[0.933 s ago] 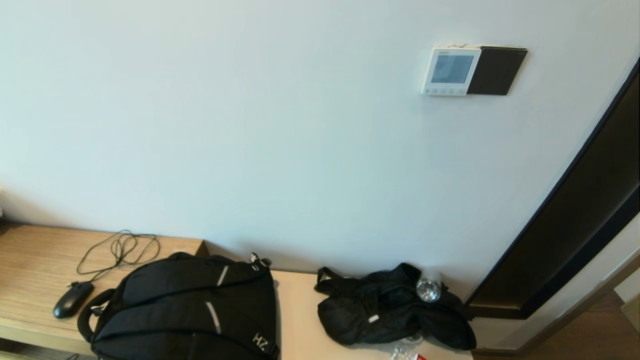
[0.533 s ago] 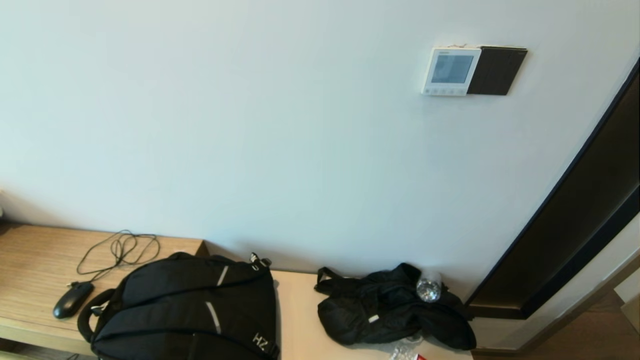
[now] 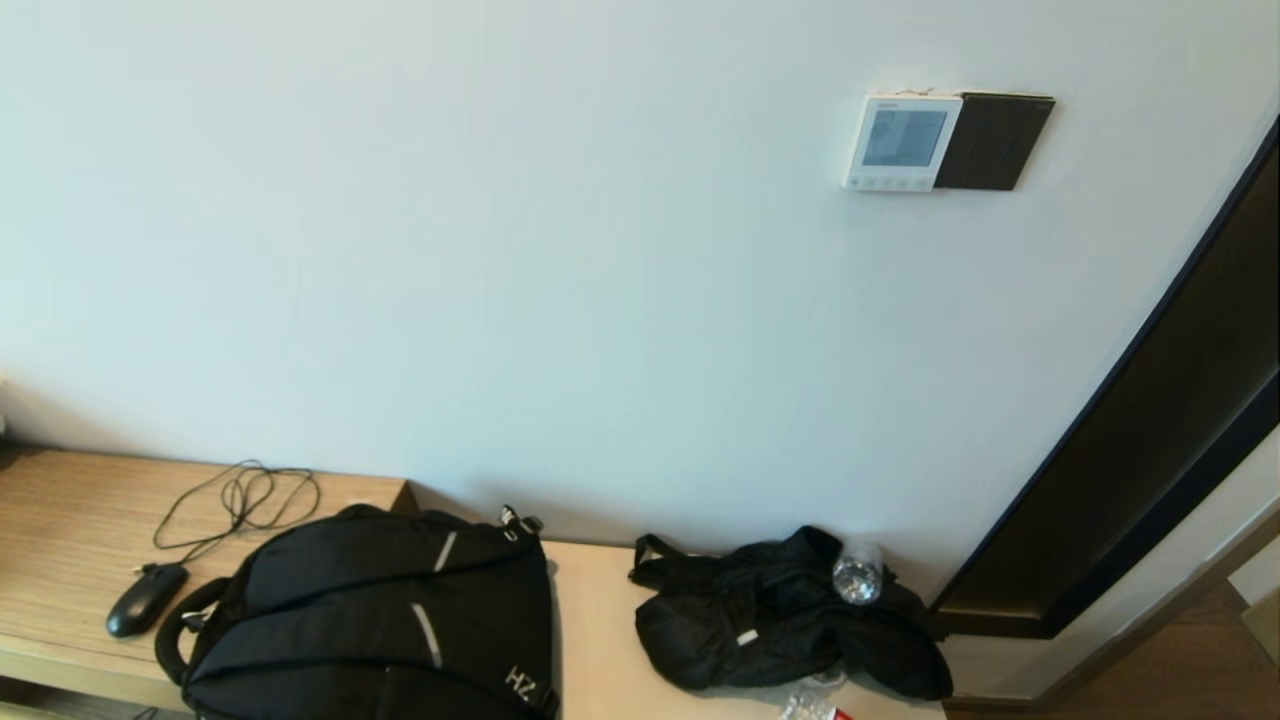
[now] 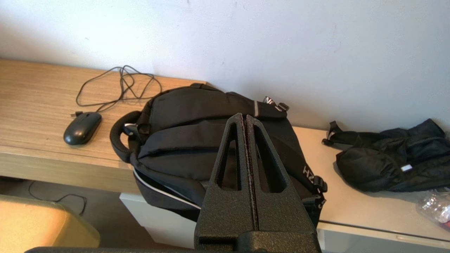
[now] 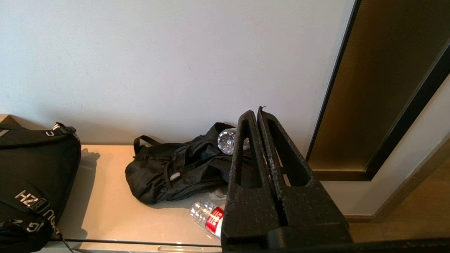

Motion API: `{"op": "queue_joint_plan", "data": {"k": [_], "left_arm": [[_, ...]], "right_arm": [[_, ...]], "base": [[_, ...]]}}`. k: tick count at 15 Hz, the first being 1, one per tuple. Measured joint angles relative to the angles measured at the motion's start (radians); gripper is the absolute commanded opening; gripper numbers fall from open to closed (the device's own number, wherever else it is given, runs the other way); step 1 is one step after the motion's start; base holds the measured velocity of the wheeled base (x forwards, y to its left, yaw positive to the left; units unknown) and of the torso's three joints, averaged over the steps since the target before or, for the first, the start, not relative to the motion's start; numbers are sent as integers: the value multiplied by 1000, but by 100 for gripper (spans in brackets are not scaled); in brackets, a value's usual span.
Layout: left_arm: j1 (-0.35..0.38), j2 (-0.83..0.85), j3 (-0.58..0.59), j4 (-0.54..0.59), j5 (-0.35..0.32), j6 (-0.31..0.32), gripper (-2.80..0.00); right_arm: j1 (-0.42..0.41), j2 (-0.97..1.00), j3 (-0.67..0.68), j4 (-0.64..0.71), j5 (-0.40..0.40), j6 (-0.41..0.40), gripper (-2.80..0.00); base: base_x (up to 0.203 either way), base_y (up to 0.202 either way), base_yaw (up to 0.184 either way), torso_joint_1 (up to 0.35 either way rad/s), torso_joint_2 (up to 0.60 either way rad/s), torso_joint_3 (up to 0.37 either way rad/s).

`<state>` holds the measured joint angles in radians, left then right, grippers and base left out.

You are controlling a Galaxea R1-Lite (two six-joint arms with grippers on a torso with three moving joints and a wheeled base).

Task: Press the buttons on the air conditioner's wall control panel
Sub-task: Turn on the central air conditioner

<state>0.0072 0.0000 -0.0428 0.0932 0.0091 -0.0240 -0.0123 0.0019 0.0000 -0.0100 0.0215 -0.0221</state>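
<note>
Item: wall-panel press, not begun

Near: L gripper [image 4: 246, 117] fingers pressed together, nothing held, hanging over black backpack [image 3: 370, 620] at 7 o'clock in head view. R gripper [image 5: 256, 112] likewise clenched on nothing, above crumpled black bag [image 3: 790, 615] w/ clear bottle [image 3: 857, 578] at 5 o'clock. Neither arm shows in head view.

Mid: wood desk [image 3: 60, 520] w/ black mouse [image 3: 145, 598] & loose cable at 8 o'clock; pale counter [image 3: 590, 630] beside it at 6 o'clock. 2nd bottle, red label [image 5: 207, 215], lies on counter edge.

Far: A/C control panel [image 3: 902, 142] high on white wall at 1 o'clock, touching black plate [image 3: 993, 142] on its R side. Buttons [image 3: 888, 183] in row along lower edge.

Handling (est.): rigid plastic, fixed; buttons small, close-set, light travel. No grasp; poke w/ closed fingertip, square-on, gentle – screen prob. fragile. R arm nearer, long reach up

Room: dark door frame [image 3: 1150, 440] at 3 o'clock
</note>
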Motion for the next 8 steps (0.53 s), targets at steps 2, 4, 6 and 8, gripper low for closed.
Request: {"op": "queue_joint_plan", "data": {"k": [2,4,6,8], "left_arm": [[0,0,0,0,0,0,-280],[0,0,0,0,0,0,-280],[0,0,0,0,-1,0,-280],[0,0,0,0,0,0,-280]], "right_arm": [[0,0,0,0,0,0,-280],[0,0,0,0,0,1,-280],[-1,0,0,1,0,7,-280],[-1,1,0,2,-1,7,-280]], "base": [[0,0,0,0,0,0],[0,0,0,0,0,0],[0,0,0,0,0,0],[0,0,0,0,0,0]]}}
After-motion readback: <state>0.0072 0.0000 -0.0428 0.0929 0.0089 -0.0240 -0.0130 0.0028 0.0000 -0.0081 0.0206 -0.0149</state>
